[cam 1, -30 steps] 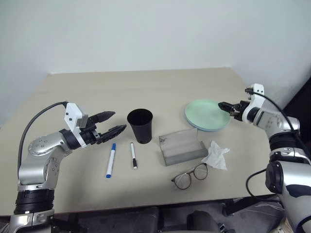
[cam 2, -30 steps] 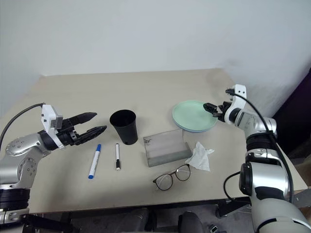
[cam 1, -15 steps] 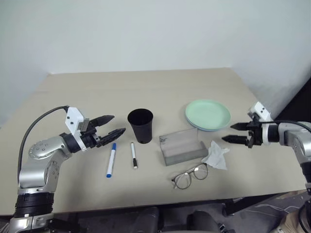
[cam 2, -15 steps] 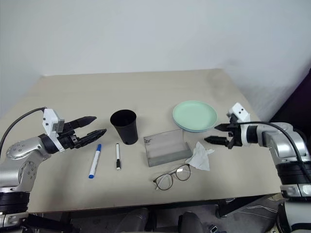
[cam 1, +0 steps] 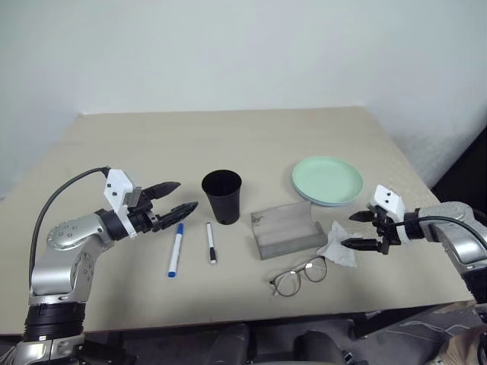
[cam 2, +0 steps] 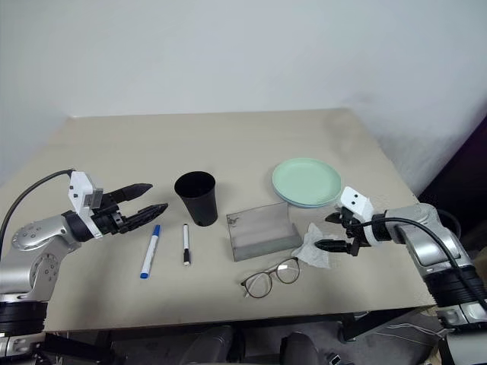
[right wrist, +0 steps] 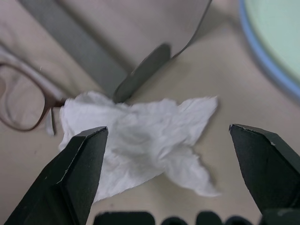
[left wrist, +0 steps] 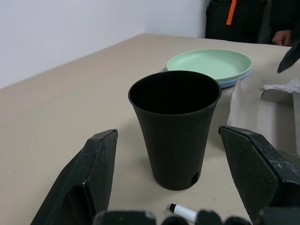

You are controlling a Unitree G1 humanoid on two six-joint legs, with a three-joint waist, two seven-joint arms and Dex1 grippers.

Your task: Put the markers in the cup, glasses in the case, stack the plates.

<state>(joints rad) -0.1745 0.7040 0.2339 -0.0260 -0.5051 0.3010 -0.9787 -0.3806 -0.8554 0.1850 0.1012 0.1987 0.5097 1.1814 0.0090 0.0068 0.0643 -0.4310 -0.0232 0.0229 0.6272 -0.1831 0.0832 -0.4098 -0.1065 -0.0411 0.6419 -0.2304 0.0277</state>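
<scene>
Beige table [cam 1: 228, 137], cup [cam 1: 221, 196], markers [cam 1: 175, 249], case [cam 1: 288, 229], glasses [cam 1: 298, 276], tissue [cam 1: 337, 245], plates [cam 1: 327, 180]

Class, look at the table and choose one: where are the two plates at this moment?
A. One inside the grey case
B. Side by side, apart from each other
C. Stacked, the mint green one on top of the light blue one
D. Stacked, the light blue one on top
C: the mint green plate lies on the light blue plate, whose rim peeks out along the near edge, beyond the grey case.
</scene>
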